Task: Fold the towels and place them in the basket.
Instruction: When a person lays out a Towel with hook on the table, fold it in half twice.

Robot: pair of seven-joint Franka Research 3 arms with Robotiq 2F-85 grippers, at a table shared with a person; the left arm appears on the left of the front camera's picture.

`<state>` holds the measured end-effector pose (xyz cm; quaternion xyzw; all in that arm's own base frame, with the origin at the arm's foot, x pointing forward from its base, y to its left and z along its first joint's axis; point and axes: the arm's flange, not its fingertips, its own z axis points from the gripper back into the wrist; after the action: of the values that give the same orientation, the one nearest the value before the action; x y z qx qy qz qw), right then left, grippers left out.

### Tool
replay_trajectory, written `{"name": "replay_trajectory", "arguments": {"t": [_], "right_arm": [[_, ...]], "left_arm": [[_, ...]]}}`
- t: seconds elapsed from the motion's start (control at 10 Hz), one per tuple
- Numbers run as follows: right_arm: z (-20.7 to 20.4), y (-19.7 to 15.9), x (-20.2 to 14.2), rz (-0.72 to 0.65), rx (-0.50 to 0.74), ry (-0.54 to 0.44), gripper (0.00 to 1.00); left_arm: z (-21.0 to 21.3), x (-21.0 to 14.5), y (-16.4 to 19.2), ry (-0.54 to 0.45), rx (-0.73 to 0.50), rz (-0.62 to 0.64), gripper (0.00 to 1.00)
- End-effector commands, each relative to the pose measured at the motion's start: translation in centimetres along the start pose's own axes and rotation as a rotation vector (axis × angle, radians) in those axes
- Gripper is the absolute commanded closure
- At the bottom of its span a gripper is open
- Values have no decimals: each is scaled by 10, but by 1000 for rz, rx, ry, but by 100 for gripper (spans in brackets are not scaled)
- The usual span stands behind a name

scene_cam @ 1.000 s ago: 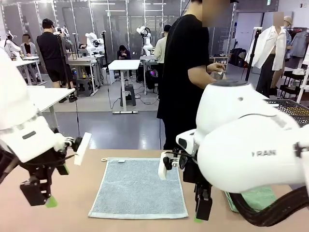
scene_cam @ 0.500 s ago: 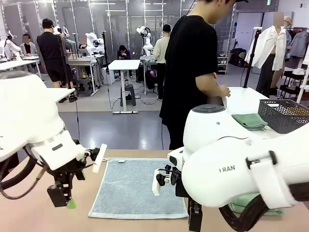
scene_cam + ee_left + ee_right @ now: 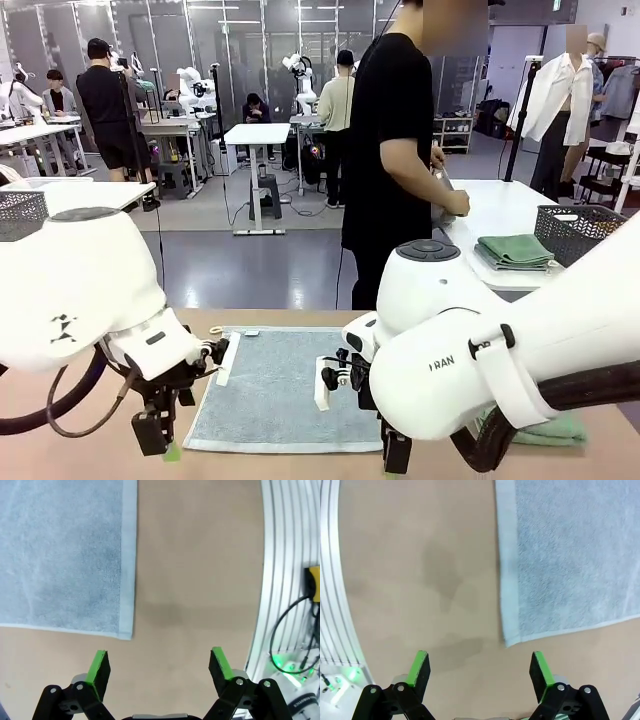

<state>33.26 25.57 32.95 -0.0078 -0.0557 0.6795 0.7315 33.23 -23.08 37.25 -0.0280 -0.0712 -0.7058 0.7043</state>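
Both arms are coming down lower and nearer the pale blue-grey towel [image 3: 285,385], which is lying flat mid-table by the near edge. Left gripper [image 3: 159,660] is hanging spread over bare table [image 3: 195,580], just outside the towel's near-left corner. Right gripper [image 3: 479,661], likewise spread, is hovering just outside the near-right corner. Each is needing to shift inward, pinching its corner evenly before folding toward the far edge.
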Motion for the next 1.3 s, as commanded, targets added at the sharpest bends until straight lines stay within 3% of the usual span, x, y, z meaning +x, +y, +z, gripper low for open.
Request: {"name": "replay_trajectory", "arguments": {"t": [0.0,0.4,1.2], "right_arm": [[-8,-14,-1,74,-23,-20,0],[-18,-31,-1,145,34,-95,0],[-39,-40,-1,128,57,-70,0]], "left_arm": [[-33,-33,-29,-41,1,-26,0],[-51,-32,-21,-51,8,-33,0],[-80,-34,0,-32,12,18,0]]}}
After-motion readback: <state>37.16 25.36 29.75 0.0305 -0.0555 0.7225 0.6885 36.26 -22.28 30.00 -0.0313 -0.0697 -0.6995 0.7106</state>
